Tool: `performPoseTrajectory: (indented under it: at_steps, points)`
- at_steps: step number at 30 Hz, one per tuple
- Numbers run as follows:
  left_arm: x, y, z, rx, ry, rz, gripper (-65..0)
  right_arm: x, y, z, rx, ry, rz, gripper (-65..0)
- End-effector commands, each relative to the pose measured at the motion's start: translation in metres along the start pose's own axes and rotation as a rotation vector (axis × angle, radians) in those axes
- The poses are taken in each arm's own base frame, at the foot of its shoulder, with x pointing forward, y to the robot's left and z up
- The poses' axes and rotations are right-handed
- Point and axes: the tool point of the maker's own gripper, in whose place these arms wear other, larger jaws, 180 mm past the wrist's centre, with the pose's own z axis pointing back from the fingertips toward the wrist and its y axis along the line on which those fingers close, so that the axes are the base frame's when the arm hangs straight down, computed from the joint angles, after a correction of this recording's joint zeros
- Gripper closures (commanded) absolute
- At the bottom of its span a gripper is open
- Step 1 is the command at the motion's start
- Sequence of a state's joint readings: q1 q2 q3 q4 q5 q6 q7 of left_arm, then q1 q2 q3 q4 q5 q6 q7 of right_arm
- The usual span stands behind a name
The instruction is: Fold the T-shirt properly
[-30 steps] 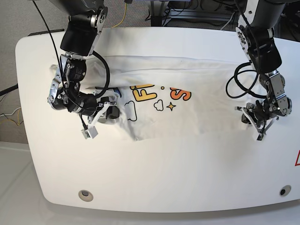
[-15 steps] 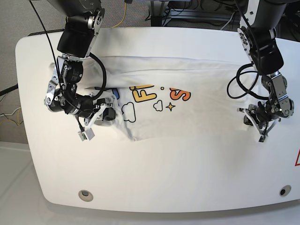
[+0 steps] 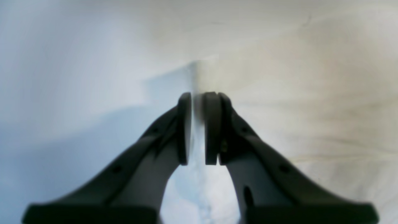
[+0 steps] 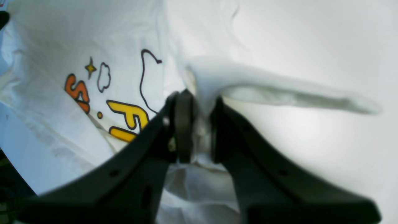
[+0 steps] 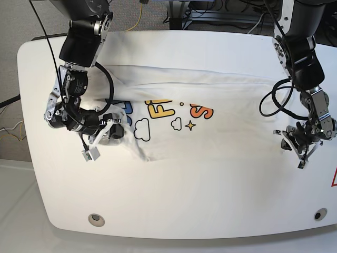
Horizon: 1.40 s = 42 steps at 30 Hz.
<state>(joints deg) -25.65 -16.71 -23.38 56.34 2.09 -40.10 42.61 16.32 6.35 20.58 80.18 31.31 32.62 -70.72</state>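
Note:
The white T-shirt point(image 5: 221, 132) lies stretched sideways across the table, with its yellow and orange letters, clouds and star point(image 5: 191, 125) facing up. In the base view my right gripper point(image 5: 116, 132) is at the shirt's left edge. It is shut on a raised bunch of white cloth, seen close up between the right gripper point(image 4: 200, 102) jaws next to the print point(image 4: 124, 118). My left gripper point(image 5: 288, 138) is at the shirt's right edge. In its wrist view the left gripper point(image 3: 196, 96) is shut on a thin edge of the T-shirt point(image 3: 311, 93).
The white table point(image 5: 174, 195) has a rounded front edge with a round fitting near each front corner point(image 5: 95, 219) point(image 5: 319, 214). A red mark point(image 5: 334, 179) shows at the right edge. Cables and equipment lie behind the table's far side.
Both arms have moved outward with the cloth held, the one on the base view's left going left and the other right and slightly nearer. The shirt is pulled wider and flatter.

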Motion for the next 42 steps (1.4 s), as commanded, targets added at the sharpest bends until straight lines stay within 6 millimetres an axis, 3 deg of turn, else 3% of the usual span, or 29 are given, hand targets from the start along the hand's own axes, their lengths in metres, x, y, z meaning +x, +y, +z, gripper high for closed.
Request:
performPoseTrajectory:
  at_steps: [1,13,22,30,35,39,42]
  points:
    - [0.032,0.013,0.012,0.033,-0.063,-0.037,-6.9,0.024,0.003,0.007,0.003,-0.065,0.031,-8.6]
    - [0.042,0.021,0.017,0.050,-0.074,-0.050,-6.9,0.023,-0.003,0.011,-0.011,-0.050,0.036,-8.6]
    - [0.037,0.022,0.017,0.053,-0.045,-0.050,-6.9,0.034,0.001,0.021,-0.028,-0.077,0.077,-8.6]
    - [0.032,0.020,0.015,0.046,-0.039,-0.044,-7.4,0.032,0.002,0.021,-0.026,-0.068,0.077,-8.6]
    - [0.024,0.017,0.012,0.038,-0.025,-0.040,-20.9,0.031,0.003,0.020,-0.024,-0.066,0.077,-8.6]
    - [0.024,0.017,0.013,0.036,-0.031,-0.032,-42.8,0.031,0.004,0.020,-0.022,-0.065,0.078,-8.6]
    - [0.024,0.022,0.015,0.044,-0.042,-0.006,-52.9,0.031,0.004,0.020,-0.022,-0.065,0.078,-8.6]
